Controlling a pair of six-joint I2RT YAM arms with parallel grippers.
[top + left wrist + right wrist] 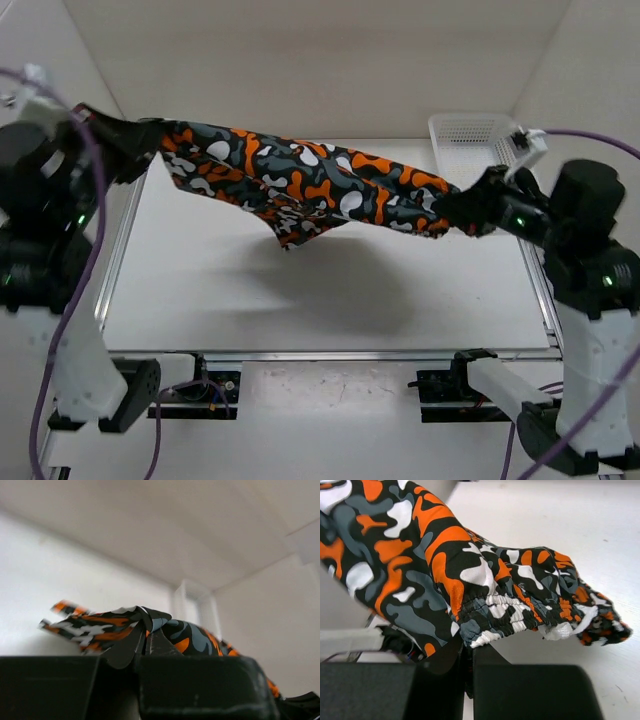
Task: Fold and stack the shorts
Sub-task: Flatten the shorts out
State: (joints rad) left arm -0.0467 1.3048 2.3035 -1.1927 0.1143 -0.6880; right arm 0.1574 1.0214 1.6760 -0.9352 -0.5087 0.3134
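Note:
The shorts point(300, 180), printed in orange, white, grey and black blotches, hang stretched in the air above the table between both arms. My left gripper point(140, 140) is shut on their left end, high at the table's left side; in the left wrist view the cloth point(165, 630) bunches over the closed fingers. My right gripper point(455, 212) is shut on their right end near the basket. The right wrist view shows the elastic waistband point(505, 617) pinched between the closed fingers. A fold sags below the middle point(290, 232).
A white mesh basket point(470, 135) stands at the table's back right corner, just behind my right gripper. The white table top point(300, 290) lies under the shorts, framed by metal rails at left point(115, 260) and right point(540, 290).

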